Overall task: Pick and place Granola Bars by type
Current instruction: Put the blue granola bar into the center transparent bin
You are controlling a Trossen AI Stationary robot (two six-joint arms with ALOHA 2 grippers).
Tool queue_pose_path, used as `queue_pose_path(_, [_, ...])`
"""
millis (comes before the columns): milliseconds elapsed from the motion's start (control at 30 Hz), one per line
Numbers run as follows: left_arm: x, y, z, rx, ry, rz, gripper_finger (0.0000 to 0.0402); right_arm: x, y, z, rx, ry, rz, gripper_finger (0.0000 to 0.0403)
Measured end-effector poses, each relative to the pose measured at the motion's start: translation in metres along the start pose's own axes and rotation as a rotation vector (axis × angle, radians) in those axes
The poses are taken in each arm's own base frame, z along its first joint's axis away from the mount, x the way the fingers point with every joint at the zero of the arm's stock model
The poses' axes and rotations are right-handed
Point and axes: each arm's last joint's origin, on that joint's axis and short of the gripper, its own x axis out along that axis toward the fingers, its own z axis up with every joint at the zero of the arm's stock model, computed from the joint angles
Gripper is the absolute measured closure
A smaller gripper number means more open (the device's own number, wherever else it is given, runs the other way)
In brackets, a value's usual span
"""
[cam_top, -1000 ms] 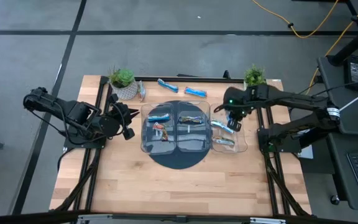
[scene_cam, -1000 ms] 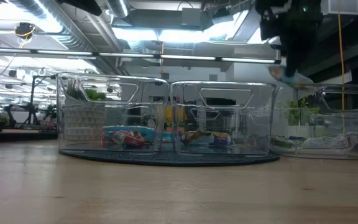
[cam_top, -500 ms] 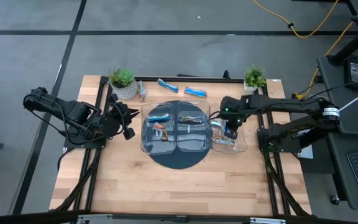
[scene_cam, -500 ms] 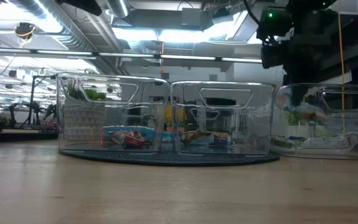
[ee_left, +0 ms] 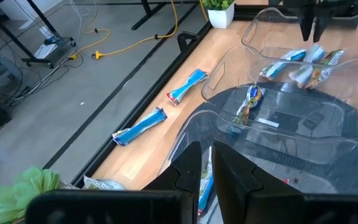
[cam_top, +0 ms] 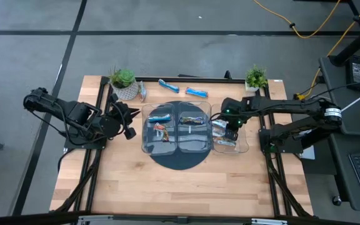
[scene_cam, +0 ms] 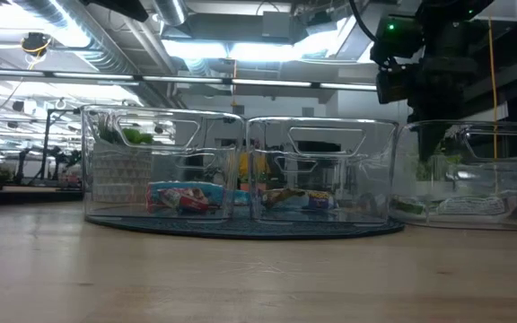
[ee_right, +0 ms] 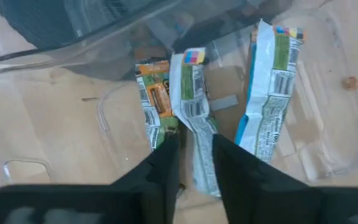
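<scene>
Right gripper sits down inside clear tray at 3 o'clock of table, fingers straddling silver-blue bar w/ a gap, looks let go; bar's long axis runs straight ahead betw. them. Loose blue bars at 12, nearer left gripper, can't tell its grip

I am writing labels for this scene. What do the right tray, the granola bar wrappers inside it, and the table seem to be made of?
Right tray: apparently clear, glossy hard plastic; the table shows through its walls.
Granola bar wrappers: probably thin printed plastic film or foil, crinkled, with crimped ends.
Table: looks like light wood in joined planks, with visible grain and a matte finish.
</scene>
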Motion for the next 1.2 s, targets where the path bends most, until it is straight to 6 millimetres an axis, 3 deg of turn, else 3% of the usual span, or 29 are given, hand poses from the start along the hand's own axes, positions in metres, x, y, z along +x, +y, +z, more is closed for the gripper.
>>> queue_pose_path(167, [0.002, 0.000, 0.004, -0.033, -0.022, -0.001, 0.0370, -0.001, 0.001, 0.001, 0.005, -0.007, 0.026, 0.0251])
queue_pose_path(333, [0.008, 0.006, 0.015, -0.091, -0.040, -0.016, 0.0370, -0.017, 0.005, 0.014, -0.019, -0.081, -0.007, 0.0206])
queue_pose_path(733, [0.038, 0.053, 0.053, -0.119, -0.007, -0.118, 0.0361, -0.068, -0.002, 0.056, -0.129, -0.473, -0.098, 0.0192])
queue_pose_path(933, [0.069, 0.082, 0.075, -0.038, 0.043, -0.111, 0.0360, -0.091, -0.006, 0.056, -0.239, -0.630, -0.218, 0.0192])
queue_pose_path(1200, [0.130, 0.119, 0.100, 0.065, 0.132, -0.133, 0.0346, -0.111, -0.006, 0.041, -0.347, -0.777, -0.315, 0.0192])
